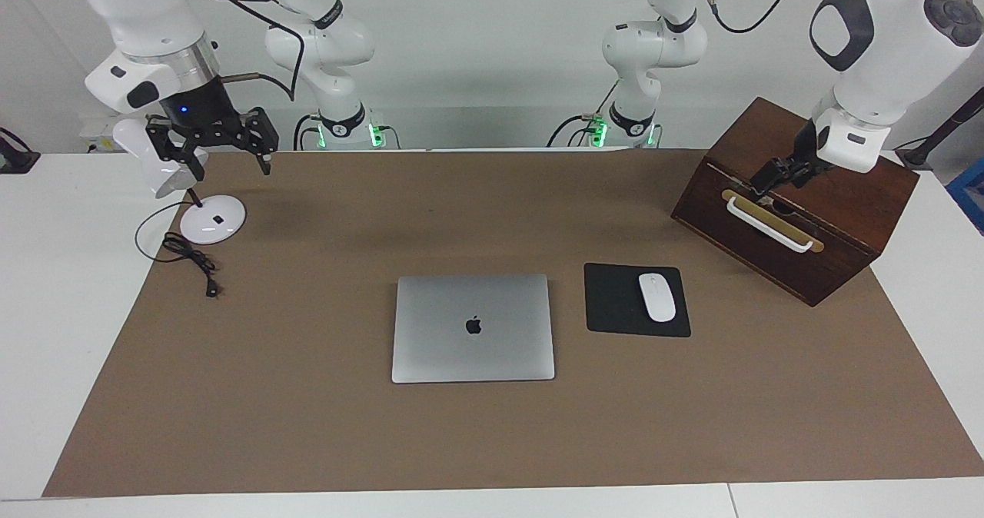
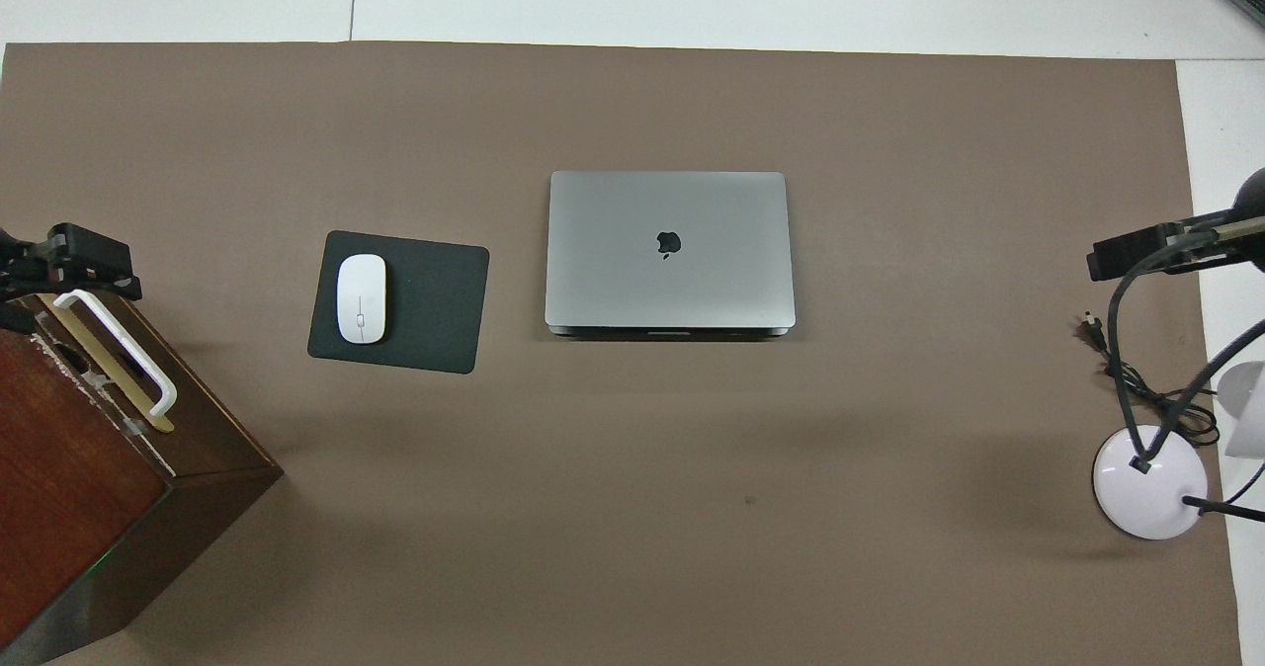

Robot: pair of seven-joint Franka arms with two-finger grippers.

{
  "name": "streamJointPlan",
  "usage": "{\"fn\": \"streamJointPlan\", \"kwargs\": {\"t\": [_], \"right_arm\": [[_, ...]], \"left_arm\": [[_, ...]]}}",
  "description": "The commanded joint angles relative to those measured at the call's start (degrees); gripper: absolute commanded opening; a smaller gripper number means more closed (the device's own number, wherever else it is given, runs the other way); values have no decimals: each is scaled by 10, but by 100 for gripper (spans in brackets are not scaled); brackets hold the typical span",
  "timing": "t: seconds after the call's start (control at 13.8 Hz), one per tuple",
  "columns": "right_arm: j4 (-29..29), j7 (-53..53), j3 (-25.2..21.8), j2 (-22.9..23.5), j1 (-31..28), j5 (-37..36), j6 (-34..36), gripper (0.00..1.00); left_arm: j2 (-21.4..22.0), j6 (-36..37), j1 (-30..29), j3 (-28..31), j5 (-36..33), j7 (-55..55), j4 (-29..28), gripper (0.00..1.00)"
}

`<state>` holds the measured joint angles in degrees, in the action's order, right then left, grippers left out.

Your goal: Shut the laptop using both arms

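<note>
Laptop (image 1: 473, 328) lies shut and flat at the middle of the brown mat (image 1: 307, 395), a thin silver-grey metal slab with rounded corners and a dark apple logo on its lid. Beside it, toward the left arm's end of the table, a matte black mouse pad (image 1: 615, 303) carries a glossy white oval mouse (image 1: 656, 297). Nearer the robots at that end stands a dark wooden box (image 1: 838, 195), set at an angle, with a white bar handle (image 1: 769, 224) on a brass-coloured plate.

The left gripper (image 1: 772, 176) hangs just over the top front edge of the box, close above the handle; its fingers seem parted, though the angle makes this hard to read, and it holds nothing. The right gripper (image 1: 223, 145) hovers at the other end of the table over the mat's edge, fingers spread wide and empty, next to a white desk lamp (image 1: 211, 220) with a round glossy base, a thin black stem and a loose black cord (image 1: 188, 257).

The mat is smooth and dull, covering most of a white table (image 1: 54, 310) whose top shows seams. A plain pale wall rises at the robots' end, where green lights glow on both arm bases.
</note>
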<state>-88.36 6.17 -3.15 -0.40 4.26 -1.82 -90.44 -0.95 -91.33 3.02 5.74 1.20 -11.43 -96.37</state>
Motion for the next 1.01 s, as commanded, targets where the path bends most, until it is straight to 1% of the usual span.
{"fn": "streamJointPlan", "kwargs": {"t": [0.0, 0.14, 0.36, 0.43, 0.65, 0.94], "right_arm": [[-16, 7, -1, -14, -1, 2, -3, 100], [-16, 0, -1, -13, -1, 7, -4, 100], [-16, -13, -1, -13, -1, 27, -3, 100], [-16, -13, -1, -13, -2, 31, -4, 100], [-16, -24, -1, -13, -3, 42, -4, 100], [-16, -28, -1, -13, -3, 44, -4, 100]], "left_arm": [[15, -11, -14, -18, 0, 23, -9, 100], [17, -14, -14, -27, -2, 46, -10, 100], [17, 25, -15, -36, -6, 60, 26, 100], [17, 23, -14, -40, -5, 60, 28, 100], [17, 15, -14, -42, -3, 63, 13, 100], [17, 13, -4, -41, -3, 58, 7, 100]]}}
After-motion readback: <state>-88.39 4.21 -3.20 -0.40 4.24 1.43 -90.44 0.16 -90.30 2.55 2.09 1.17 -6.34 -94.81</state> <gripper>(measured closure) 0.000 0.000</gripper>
